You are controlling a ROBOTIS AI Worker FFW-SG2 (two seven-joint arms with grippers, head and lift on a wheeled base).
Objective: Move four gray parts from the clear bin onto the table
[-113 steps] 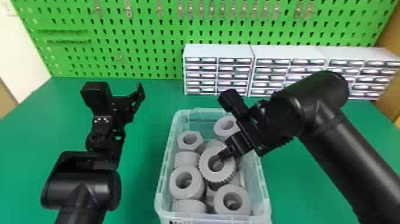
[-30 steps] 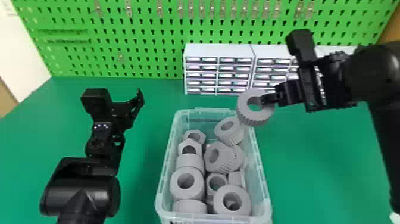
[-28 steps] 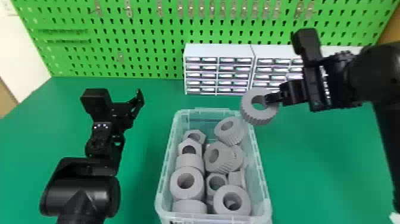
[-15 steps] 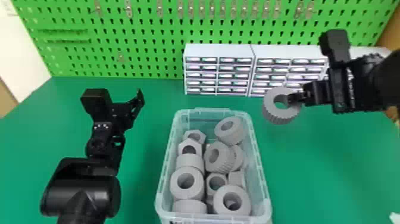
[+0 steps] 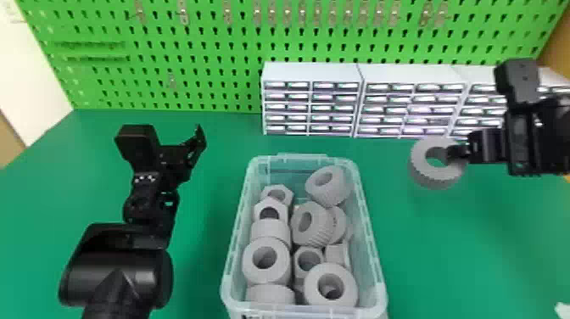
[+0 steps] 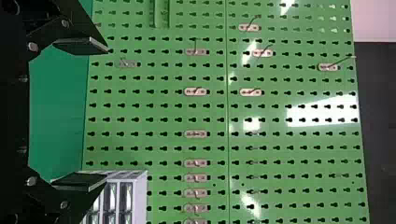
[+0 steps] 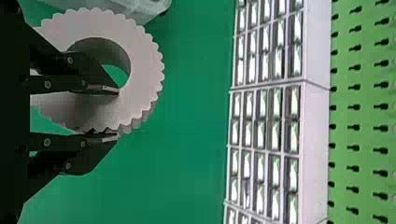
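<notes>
Right gripper [image 5: 459, 153] clamped on gray toothed ring [image 5: 425, 167], one finger in the bore, other against the teeth; ring at its fingertips, over green table [image 5: 458, 254]. Clear bin [image 5: 373, 250] of gray parts [image 5: 311, 225] left of that gripper, nearer the robot. Left gripper [image 5: 195, 148], on the bin's far side from it, spread wide

The green table [image 5: 449, 254] bears the clear bin [image 5: 305, 311], drawer cabinets [image 5: 311, 73], perhaps something white [image 5: 562, 310].
</notes>
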